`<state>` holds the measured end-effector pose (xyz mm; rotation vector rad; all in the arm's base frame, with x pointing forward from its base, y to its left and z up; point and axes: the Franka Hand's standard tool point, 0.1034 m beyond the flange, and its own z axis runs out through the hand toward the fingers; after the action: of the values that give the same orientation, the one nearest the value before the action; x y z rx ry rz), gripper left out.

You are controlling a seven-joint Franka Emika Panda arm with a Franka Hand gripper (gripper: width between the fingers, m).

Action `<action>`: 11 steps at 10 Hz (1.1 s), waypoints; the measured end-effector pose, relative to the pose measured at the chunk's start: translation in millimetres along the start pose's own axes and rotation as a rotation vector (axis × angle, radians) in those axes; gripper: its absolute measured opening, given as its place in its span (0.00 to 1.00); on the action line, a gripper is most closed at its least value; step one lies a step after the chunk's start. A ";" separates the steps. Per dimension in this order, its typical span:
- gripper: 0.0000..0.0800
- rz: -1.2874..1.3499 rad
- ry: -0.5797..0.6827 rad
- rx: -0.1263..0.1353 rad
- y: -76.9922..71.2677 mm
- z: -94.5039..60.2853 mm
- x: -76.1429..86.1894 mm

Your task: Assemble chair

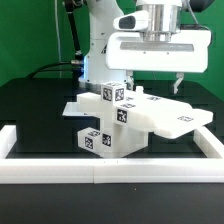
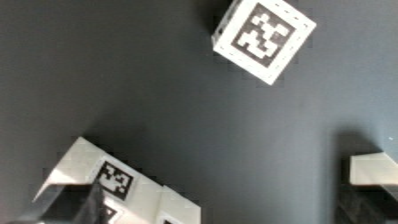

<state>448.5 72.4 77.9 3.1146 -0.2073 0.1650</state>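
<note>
Assembly is sitting in the middle of the black table, and you are looking at it from the near side. The white blocky plastic chair is standing there as a joined cluster: a flat white slab is reaching toward the exterior view's right, while notched bars and small cubes bearing black-and-white square tags are stacking up at its left end. It is probably resting that way so the tags are facing the camera and the slab is propped up on the stacked parts.

The two-finger gripper is hanging above the far side of the slab, its jaws standing wide apart and holding nothing; nothing is showing between the fingertips. You are likely seeing it poised that way so it can come down over a part.

In the wrist view, a tagged white block is lying below the camera, and a separate tagged white block is showing against the dark surface, well apart from it.

The long plain white border rail is running along the near edge, penning the parts in.
</note>
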 end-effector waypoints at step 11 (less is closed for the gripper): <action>0.81 -0.002 -0.009 -0.028 -5.9 20.2 -22.4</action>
<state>429.3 80.8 55.4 3.0879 -0.2045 0.1468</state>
